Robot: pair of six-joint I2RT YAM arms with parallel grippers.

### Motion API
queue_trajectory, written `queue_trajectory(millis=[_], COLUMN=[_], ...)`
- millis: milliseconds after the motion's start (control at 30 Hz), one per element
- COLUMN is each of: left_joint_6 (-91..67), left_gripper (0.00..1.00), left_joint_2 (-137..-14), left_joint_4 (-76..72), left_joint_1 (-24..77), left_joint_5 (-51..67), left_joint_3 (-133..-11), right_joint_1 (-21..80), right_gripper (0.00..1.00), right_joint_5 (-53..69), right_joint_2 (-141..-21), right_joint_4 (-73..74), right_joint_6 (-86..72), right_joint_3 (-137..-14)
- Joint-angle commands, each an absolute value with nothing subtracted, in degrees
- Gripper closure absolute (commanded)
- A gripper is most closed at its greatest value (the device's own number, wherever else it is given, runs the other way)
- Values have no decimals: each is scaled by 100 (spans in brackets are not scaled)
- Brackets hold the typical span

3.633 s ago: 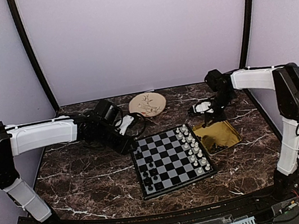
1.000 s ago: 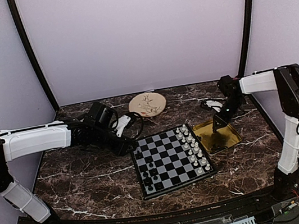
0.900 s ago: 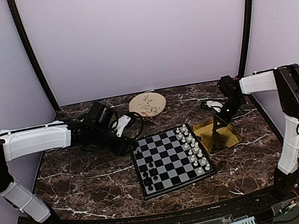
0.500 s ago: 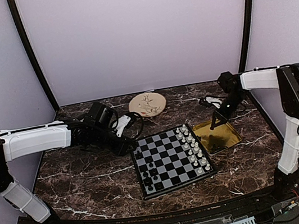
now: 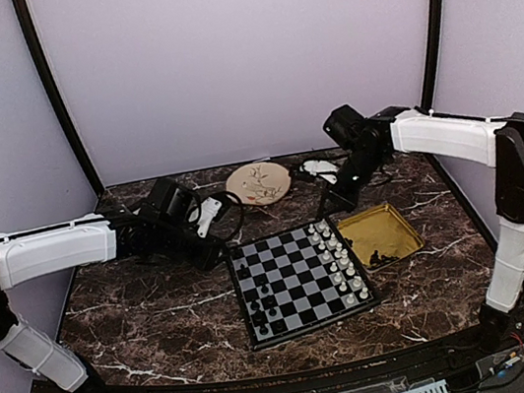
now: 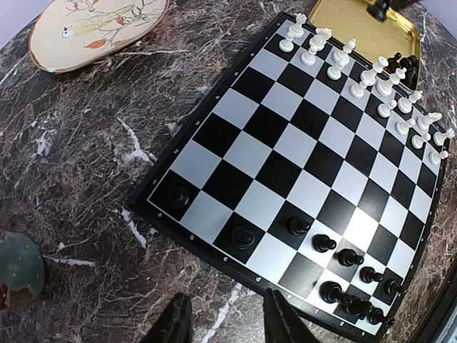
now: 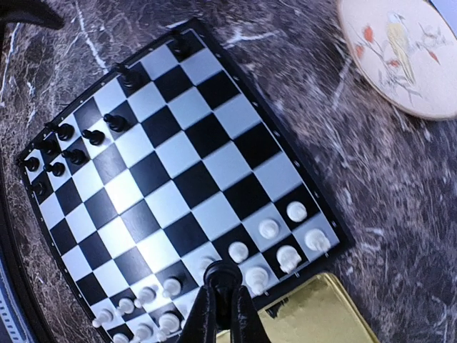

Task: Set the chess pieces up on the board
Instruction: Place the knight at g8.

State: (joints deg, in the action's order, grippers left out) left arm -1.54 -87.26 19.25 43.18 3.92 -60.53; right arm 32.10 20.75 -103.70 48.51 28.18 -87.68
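The board [image 5: 296, 273] lies at the table's middle, also in the left wrist view [image 6: 285, 153] and right wrist view [image 7: 186, 171]. Several black chess pieces [image 5: 261, 306] stand along its left side, also in the left wrist view [image 6: 348, 259]. A few more lie in the yellow tray [image 5: 379, 258]. My right gripper [image 5: 328, 210] hangs above the board's far right corner, shut on a black chess piece [image 7: 227, 273]. My left gripper [image 5: 215, 254] is open and empty, low by the board's far left corner, its fingers [image 6: 280, 320] just outside the rim.
White pieces [image 5: 339, 256] fill the board's right side. The yellow tray [image 5: 391, 221] sits right of the board. A round bird-painted plate [image 5: 259, 182] lies behind it. A teal object [image 6: 17, 266] shows at the left wrist view's edge.
My right arm has lifted off the yellow tray and swung left and back to the board's far right corner, holding a black piece. My left arm has drawn back slightly.
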Motion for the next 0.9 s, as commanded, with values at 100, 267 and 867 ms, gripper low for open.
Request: queue_trajectory(millis=[100,267,867], left_joint_6=[-407,-621,-703], left_gripper=[62,61,60], left_joint_2=[-8259,-8069,-7575], left_joint_4=[1922,1868,1811], left_joint_1=[4224,4005,3808], left_joint_5=[-267,-554,-1031], left_joint_3=[-5862,-5807,-5695], right_joint_1=[4423,4820,5159], right_gripper=[97,97,96], right_joint_5=[1050,696,1241], right_joint_2=[-11147,-11756,-13973], right_joint_4=[4988,4943,5524], right_joint_6=[2970,2935,2717], right_joint_3=[-9374,-10065,-12928])
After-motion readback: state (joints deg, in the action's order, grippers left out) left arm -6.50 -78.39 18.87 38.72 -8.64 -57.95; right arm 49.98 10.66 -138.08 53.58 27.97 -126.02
